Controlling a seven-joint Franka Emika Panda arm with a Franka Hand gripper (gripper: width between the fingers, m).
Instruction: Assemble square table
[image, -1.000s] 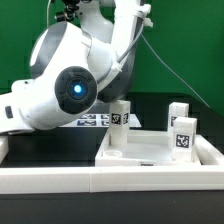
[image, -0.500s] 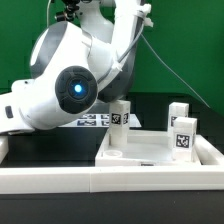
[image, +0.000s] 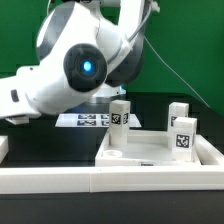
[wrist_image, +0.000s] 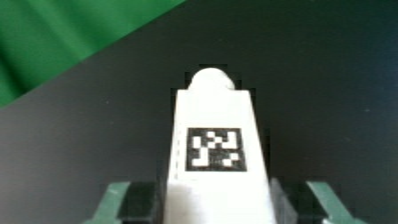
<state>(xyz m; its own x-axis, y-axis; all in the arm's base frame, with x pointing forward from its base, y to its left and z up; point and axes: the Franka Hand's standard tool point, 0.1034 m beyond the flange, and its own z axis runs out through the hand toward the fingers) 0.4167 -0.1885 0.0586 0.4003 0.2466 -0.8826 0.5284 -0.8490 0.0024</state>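
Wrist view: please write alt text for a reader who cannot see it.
A white leg with a black-and-white tag stands between the two green fingers of the gripper. Behind it are a black surface and a green backdrop.

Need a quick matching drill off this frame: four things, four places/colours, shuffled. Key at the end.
Things:
1. marker board
2. table top
3. wrist-view leg
4. backdrop curtain

Place, colour or state:
A. green
B. between the jaws
C. flat on the black table, behind the white tray
D. carries upright legs

Pairs: 1-C, 2-D, 3-B, 4-A
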